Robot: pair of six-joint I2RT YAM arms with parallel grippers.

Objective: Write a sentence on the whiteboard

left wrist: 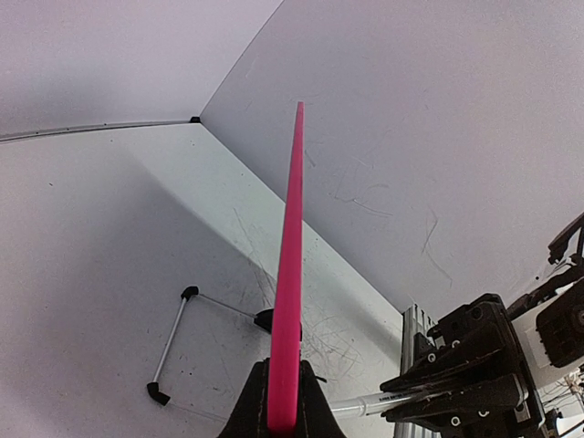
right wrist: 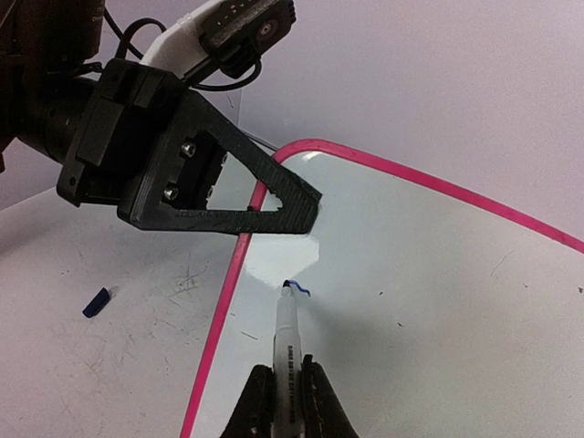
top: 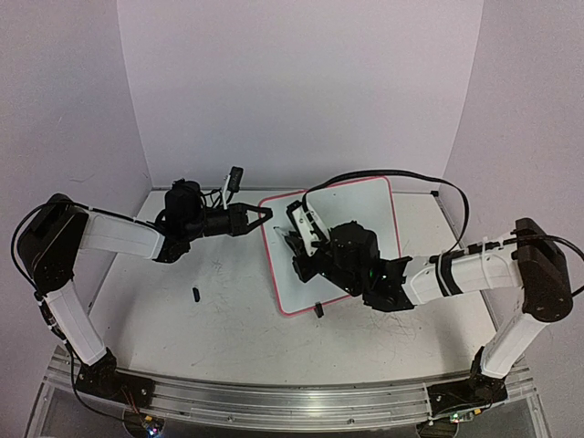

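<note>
Pinched in the right pincer (right wrist: pixel 286 381), a marker (right wrist: pixel 286 333) touches its tip to the whiteboard (right wrist: pixel 438 301) just inside the pink rim on the left arm's side, at a short blue stroke (right wrist: pixel 298 290); the blank face runs rightward. The left pincer (right wrist: pixel 274 208) clamps that rim near the corner.

The whiteboard (top: pixel 365 205) is small and white, with a pink rim and round corners. It sits a bit crooked near the middle of the table, and one black clip foot (top: pixel 318 310) shows on its near edge. The sentence (right wrist: pixel 297 289) is only a tiny blue curl close to the board's left edge.
</note>
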